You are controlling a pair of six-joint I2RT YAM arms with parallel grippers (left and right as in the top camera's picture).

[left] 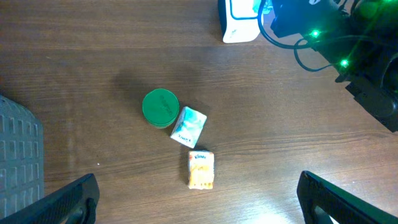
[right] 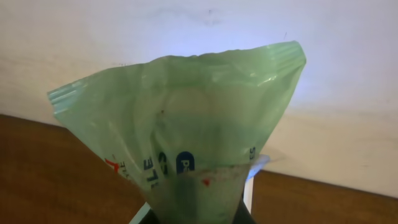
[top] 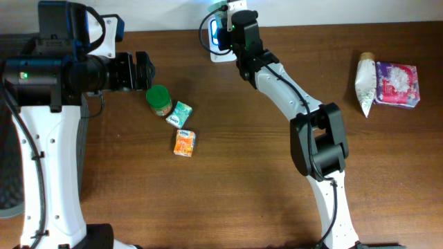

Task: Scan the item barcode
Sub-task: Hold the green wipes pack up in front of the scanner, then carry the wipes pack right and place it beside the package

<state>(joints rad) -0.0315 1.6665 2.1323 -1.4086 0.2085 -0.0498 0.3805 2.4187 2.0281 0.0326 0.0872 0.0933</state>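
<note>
The right gripper (top: 230, 21) is reaching to the far edge of the table (top: 235, 187), its fingers pinched together on the lower end of a green plastic bag (right: 186, 118). The bag is standing up out of the fingers, fanning wider toward its crimped top, with some blue and red print showing low on its front. It is hanging right at the white scanner (top: 220, 43), which is glowing blue and sitting against the pale wall (right: 186, 31); whether bag and scanner are touching cannot be told. The left gripper (top: 138, 70) is hovering over the left part of the table with its fingers spread wide apart, gripping nothing. Just beside it a jar with a green lid (top: 159, 100) is standing upright, a small teal packet (top: 180, 114) is lying against the jar, and an orange packet (top: 184, 143) is lying close below the teal one. Well apart, at the right end of the table, a white pouch (top: 365, 83) is lying beside a pink and purple packet (top: 396, 84).
</note>
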